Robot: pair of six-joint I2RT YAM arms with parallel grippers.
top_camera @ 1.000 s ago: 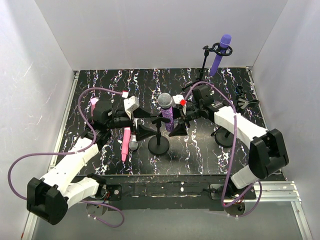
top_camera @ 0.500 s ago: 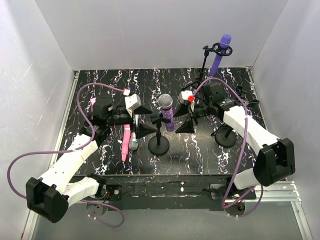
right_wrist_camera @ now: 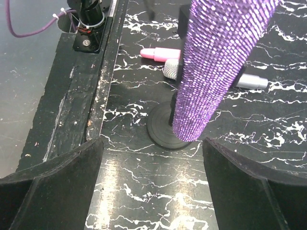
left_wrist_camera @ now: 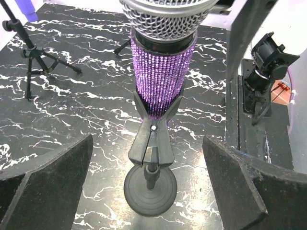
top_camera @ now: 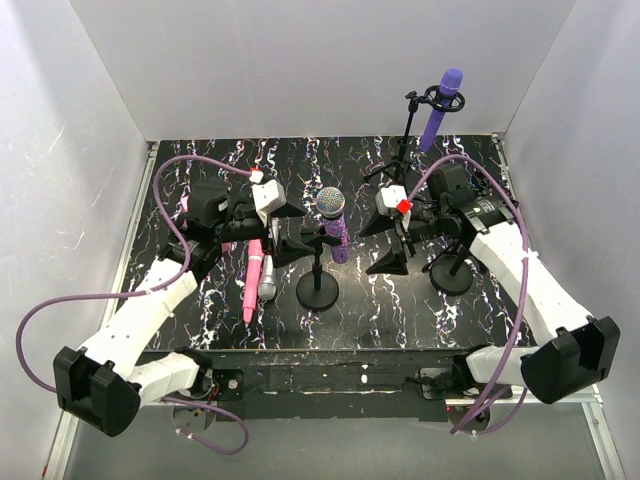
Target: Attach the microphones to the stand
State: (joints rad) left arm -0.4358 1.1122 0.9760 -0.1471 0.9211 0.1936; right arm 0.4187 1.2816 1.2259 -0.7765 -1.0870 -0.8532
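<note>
Robot lab test cell, white enclosure walls (top_camera: 300,60), marbled tabletop (top_camera: 400,300)

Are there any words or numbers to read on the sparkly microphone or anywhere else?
None can be read.
The glittery microphone, its stand and the table show no words or numbers.
The red tag on the right wrist is too small to read.
</note>
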